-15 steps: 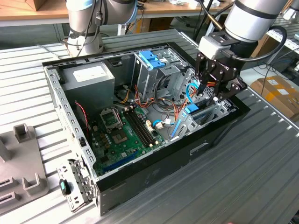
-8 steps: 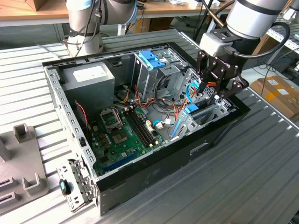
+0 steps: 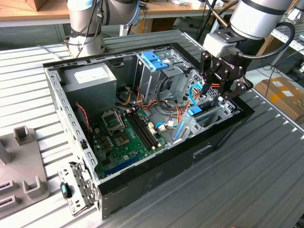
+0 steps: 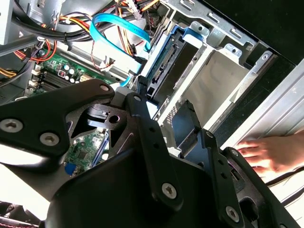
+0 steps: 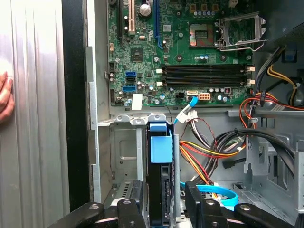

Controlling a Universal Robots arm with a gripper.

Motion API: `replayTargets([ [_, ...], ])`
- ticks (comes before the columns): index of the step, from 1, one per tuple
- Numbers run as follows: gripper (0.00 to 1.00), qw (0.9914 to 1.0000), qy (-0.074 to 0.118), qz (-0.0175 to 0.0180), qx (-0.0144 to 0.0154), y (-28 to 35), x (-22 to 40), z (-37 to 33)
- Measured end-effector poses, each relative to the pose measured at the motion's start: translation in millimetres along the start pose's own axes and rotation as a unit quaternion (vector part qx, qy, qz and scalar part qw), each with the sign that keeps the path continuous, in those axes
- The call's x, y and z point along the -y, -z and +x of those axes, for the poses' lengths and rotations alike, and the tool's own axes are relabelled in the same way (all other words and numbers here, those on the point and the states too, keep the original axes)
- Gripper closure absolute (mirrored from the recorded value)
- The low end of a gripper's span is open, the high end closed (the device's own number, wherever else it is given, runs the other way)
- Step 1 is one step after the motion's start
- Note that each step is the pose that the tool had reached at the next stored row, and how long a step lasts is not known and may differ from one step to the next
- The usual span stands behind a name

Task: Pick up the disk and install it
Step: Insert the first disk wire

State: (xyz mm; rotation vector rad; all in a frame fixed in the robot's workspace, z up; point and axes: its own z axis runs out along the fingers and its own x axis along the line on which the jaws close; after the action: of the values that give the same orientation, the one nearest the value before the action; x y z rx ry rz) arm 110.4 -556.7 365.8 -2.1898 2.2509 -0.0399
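Room is tight. The tool (image 3: pixel 221 90) sits at the drive-bay corner of the open case (image 3: pixel 156 178), at the exterior view's right end, just inside the black case wall. In the first wrist view, sheet-metal bay walls (image 5: pixel 140 166) run close along both sides of the slot. An empty bay (image 5: pixel 123 156) is on one side. On the other are a bundle of orange/yellow/black wires (image 5: pixel 213 149) and a light-blue cable (image 5: pixel 223 194), both near one finger. The motherboard (image 5: pixel 190 52) lies past the bay edge, well apart from the fingers. The upright grey cage (image 3: pixel 154 64) with a blue top stands deeper in the case, apart from the arm. The ribbed desk (image 3: pixel 251 180) surrounds the case, and a person's hand (image 5: pixel 4 97) rests on it just outside the case wall.

The disk (image 5: pixel 159 190) has a dark body and stands on edge in the slot, with a bright blue plastic tab on the end toward the board. The second wrist view shows its connector edge framed in blue.

The tool's jaws are spread. Its black fingers (image 5: pixel 129 211) straddle the disk, one on each side, outside the bay walls. A gap shows on one side, so it grips nothing.
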Motion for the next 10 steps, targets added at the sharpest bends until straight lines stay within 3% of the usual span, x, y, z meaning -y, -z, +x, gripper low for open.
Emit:
replayTargets([
  [5, 0.51, 1.00000, 0.000, 0.0000, -0.0001, 0.2, 0.0, -0.5],
  [10, 0.51, 1.00000, 0.000, 0.0000, 0.0000, 0.2, -0.3, -10.9],
])
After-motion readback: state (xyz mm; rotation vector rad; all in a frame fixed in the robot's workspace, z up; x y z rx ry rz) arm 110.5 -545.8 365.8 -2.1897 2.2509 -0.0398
